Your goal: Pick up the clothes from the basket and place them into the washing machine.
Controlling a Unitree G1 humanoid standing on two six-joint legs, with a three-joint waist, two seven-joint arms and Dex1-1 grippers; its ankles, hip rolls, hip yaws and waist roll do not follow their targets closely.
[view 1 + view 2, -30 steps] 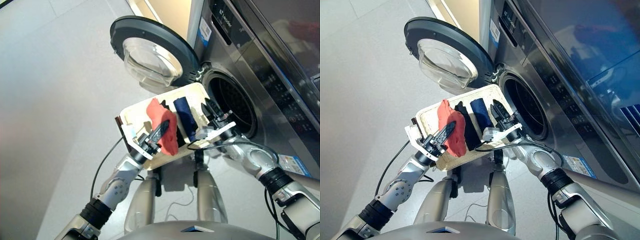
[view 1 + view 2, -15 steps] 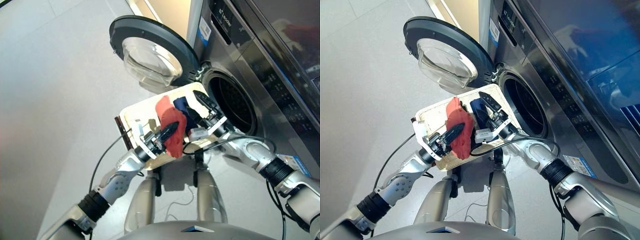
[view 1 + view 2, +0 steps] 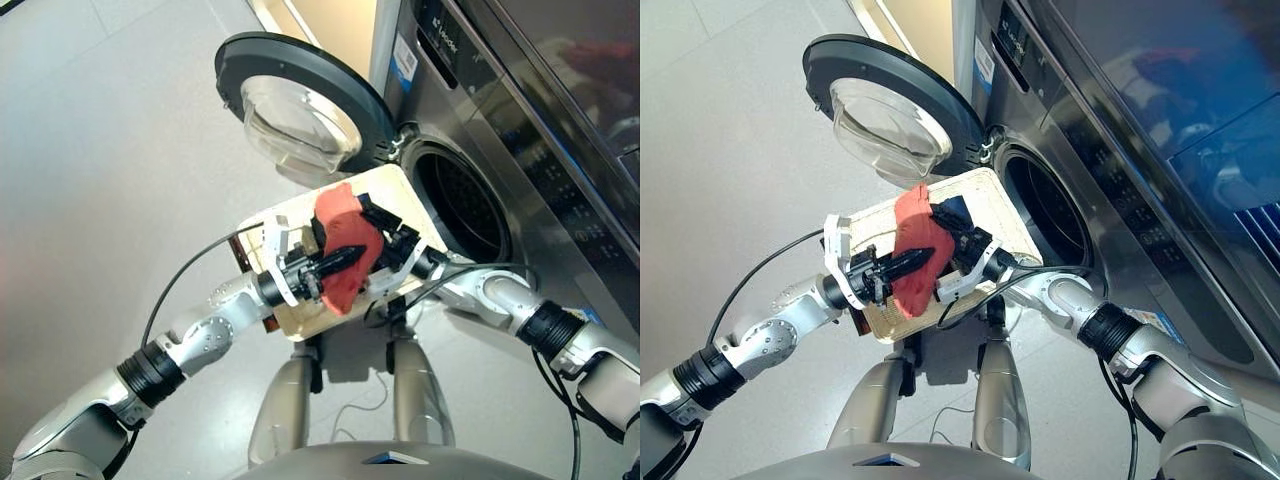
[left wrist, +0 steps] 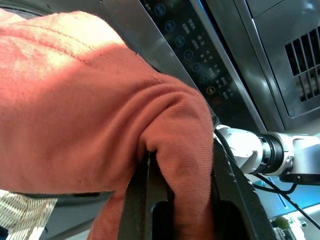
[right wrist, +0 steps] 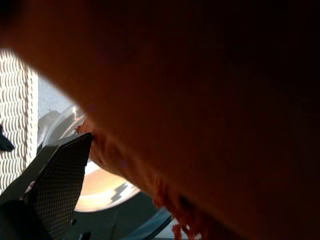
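My left gripper (image 3: 350, 256) is shut on the red cloth (image 3: 343, 240) and holds it lifted over the cream wicker basket (image 3: 294, 311); in the left wrist view the red cloth (image 4: 90, 100) drapes over both fingers. My right gripper (image 3: 966, 244) sits right behind the red cloth, over the middle of the basket, and red cloth fills most of the right wrist view. A bit of the navy cloth (image 3: 953, 208) shows in the basket past the red one. The black cloth is hidden. The washing machine (image 3: 520, 150) stands to the right, its drum opening (image 3: 462, 205) just beyond the basket.
The round door (image 3: 300, 105) hangs wide open, up and left of the basket. A black cable (image 3: 185, 285) loops off my left forearm. Grey floor (image 3: 100, 200) lies to the left.
My left gripper has lifted the red cloth off the basket and carried it right, towards the drum. My right gripper has swung left from the basket's right rim to just behind the red cloth.
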